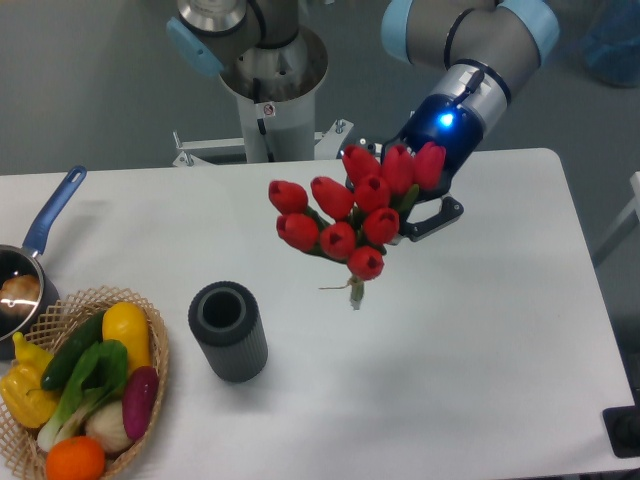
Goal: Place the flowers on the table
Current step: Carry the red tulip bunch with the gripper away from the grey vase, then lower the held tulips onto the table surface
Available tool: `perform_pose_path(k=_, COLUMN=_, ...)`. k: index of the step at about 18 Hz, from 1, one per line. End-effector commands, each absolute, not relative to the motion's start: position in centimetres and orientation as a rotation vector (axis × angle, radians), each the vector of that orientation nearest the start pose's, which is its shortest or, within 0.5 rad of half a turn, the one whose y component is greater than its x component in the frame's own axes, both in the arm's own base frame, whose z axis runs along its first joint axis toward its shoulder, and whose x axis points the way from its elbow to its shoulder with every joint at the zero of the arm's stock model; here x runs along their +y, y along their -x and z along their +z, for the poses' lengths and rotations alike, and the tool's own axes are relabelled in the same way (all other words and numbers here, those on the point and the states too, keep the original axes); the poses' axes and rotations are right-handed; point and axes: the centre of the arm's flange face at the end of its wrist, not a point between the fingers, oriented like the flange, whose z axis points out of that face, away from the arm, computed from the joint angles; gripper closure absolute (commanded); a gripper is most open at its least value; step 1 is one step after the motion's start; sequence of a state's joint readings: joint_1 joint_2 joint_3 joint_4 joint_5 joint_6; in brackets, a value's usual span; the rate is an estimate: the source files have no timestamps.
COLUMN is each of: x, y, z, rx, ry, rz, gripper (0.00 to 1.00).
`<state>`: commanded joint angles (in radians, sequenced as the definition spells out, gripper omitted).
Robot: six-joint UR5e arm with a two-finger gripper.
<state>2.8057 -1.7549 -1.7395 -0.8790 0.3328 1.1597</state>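
Tool [425, 215] fingers partly hidden behind the flowers [350, 215]

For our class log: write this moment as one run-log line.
gripper: holding flowers | flowers: above table | vase: empty
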Motion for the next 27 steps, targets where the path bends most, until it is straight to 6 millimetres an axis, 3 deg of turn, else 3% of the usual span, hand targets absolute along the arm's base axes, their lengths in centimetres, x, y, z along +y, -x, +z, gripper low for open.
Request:
perform_pose_path(k=11, x=38.3, y=46.6, z=41.5, rx=0.166, ry=2.165, rz=-0.018, gripper=0.6)
perform_pose_path(k=18, x=37.7, y=47.3, z=40.4, rx=0.184, ry=2.36, rz=0.097, gripper=0.6)
perform_pose_path(k=21, x=38.7, y=46.9, z=39.9, rx=0.208, ry=2.411, rz=0.11, gripper=0.6)
perform_pose_path(k=24, x=38.4, y=47.1, z=39.0, rx=0.222, ry=2.498, rz=0.153, gripper=0.6)
perform_pose_path(k=27, x=39.7, y=46.0, z=38.3, rx=0.298, ry=2.585, rz=0.193, gripper=0.6)
